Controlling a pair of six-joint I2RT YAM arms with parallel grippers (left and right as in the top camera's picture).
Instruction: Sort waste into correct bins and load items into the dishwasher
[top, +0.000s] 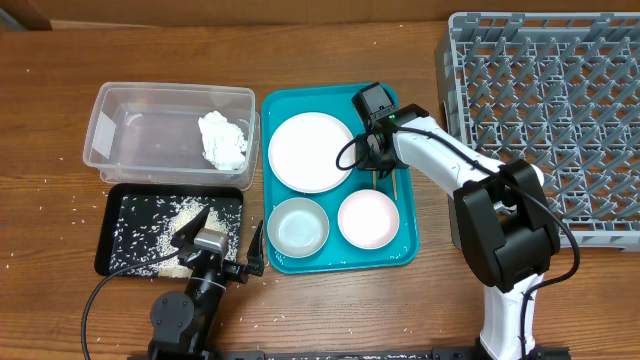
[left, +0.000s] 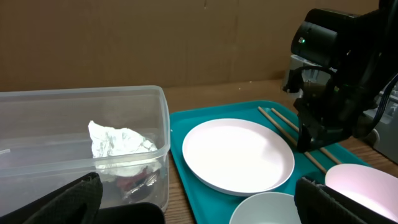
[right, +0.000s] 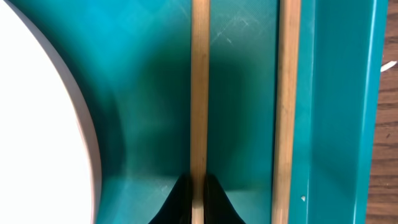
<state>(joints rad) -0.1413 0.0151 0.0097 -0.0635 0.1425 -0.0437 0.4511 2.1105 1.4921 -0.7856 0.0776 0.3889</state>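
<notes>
Pinched between the dark tips of the right jaws, at the bottom edge of the right wrist view, is the inner chopstick (right: 199, 93). It lies flat on the teal tray (right: 249, 93), between the white plate (right: 37, 137) and the outer chopstick (right: 290, 93).

The grip is the weak point. A thin, smooth stick held across so narrow a contact can pivot or slide out on the lift, and the free end may swing. The outer chopstick lies just beside it against the tray's wall, so a skewed pull could drag or roll it. The plate rim on the other side leaves little room. At the dish rack (top: 540, 110), a stick let go carelessly would likely drop through the lattice base.

The right jaws are nearly together, each tip pressed to a side of the inner chopstick and touching nothing else that I can see. The left jaws stand wide apart and empty, well above the bench near the black tray (top: 120, 205). They face the clear tub (left: 81, 112), where the tissue wad (left: 118, 140) sits.
</notes>
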